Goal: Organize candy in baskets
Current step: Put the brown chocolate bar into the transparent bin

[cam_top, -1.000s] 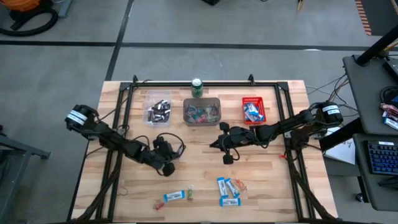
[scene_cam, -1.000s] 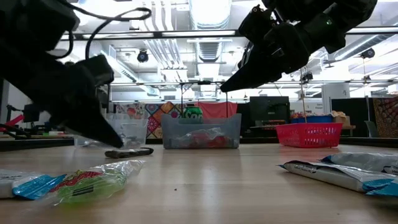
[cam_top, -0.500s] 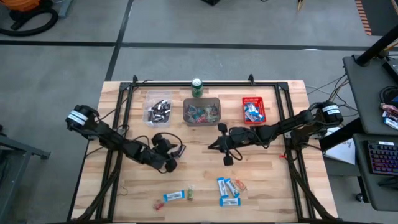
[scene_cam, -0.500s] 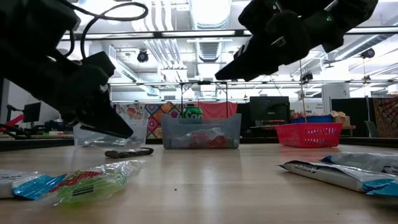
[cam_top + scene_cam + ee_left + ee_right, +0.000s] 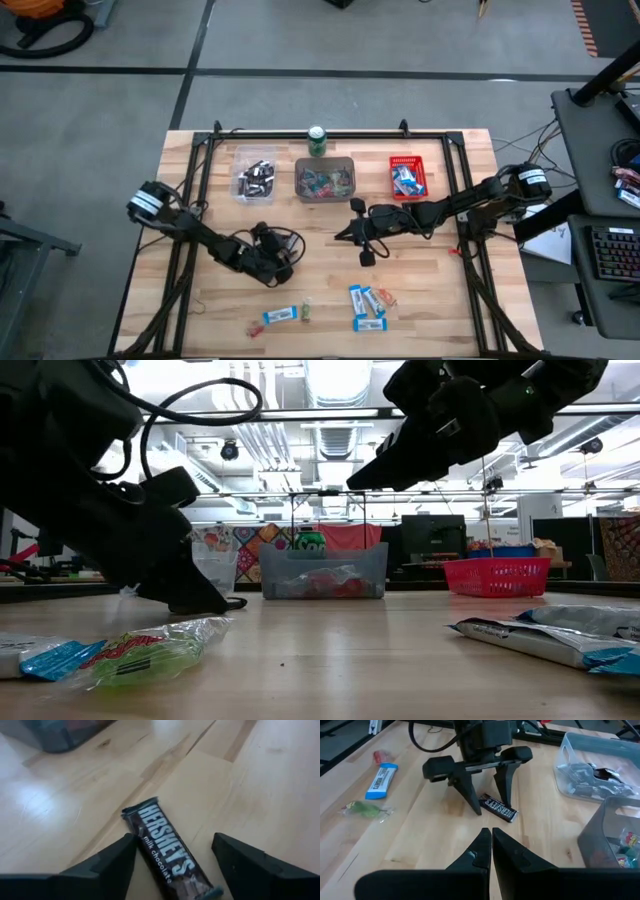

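The worktop (image 5: 420, 300) is made of light wooden planks with a black metal frame around it, and it stands on a grey concrete floor (image 5: 300, 40). In the low view, the room behind shows ceiling lights, pipes and a colourful cloth on the far side.

At the far edge of the worktop three baskets stand in a row: a clear bin (image 5: 255, 175) on the left with dark mini bars, a grey translucent bin (image 5: 325, 179) in the middle with small mixed pieces, and a red slotted basket (image 5: 408, 176) on the right with blue-and-white bars. A green drink can (image 5: 317, 140) stands just behind the grey bin.

The left end effector (image 5: 487, 802) is low over the worktop, left of centre, with its fingers (image 5: 107, 865) wide open on both sides of a Hershey's milk chocolate bar (image 5: 167, 850). The bar lies flat on the wood, and the fingers do not grip it.

The right end effector (image 5: 361, 245) hangs above the centre of the worktop with its fingers pressed together and nothing between them.

At the near edge lie more candy: a blue-and-white bar (image 5: 278, 316) with a green piece (image 5: 305, 312) beside it, and a group of blue-and-white bars (image 5: 368, 305) to the right.
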You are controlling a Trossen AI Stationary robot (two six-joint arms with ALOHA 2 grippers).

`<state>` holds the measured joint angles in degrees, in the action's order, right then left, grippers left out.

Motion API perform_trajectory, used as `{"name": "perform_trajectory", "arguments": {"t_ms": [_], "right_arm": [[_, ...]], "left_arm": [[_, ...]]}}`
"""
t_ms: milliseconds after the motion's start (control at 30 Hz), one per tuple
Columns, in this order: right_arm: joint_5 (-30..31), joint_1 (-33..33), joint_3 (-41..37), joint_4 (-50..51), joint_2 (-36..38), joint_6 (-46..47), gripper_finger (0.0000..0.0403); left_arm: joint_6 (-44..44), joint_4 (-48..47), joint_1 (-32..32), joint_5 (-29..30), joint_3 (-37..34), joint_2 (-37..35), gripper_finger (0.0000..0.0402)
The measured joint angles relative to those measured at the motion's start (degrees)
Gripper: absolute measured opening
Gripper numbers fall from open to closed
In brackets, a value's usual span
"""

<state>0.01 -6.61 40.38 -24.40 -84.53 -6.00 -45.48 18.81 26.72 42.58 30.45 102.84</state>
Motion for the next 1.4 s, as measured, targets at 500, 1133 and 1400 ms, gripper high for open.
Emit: {"name": "perform_trajectory", "arguments": {"t_ms": [500, 1133, 1400], "right_arm": [[0.01, 0.00, 0.00, 0.04, 0.00, 0.97, 0.0009], [-0.47, 0.39, -0.04, 3.18, 0.02, 9.41, 0.0009], [-0.46, 1.04, 1.11, 2.75, 0.07, 9.75, 0.0009]], "left_arm": [[-0.49, -1.66, 0.33, -1.66, 0.60, 0.23, 0.0065], [-0.17, -22.79, 0.26, -3.70, 0.20, -26.33, 0.0049], [-13.67, -54.85, -9.94, 15.88, 2.11, -45.82, 0.0049]]}}
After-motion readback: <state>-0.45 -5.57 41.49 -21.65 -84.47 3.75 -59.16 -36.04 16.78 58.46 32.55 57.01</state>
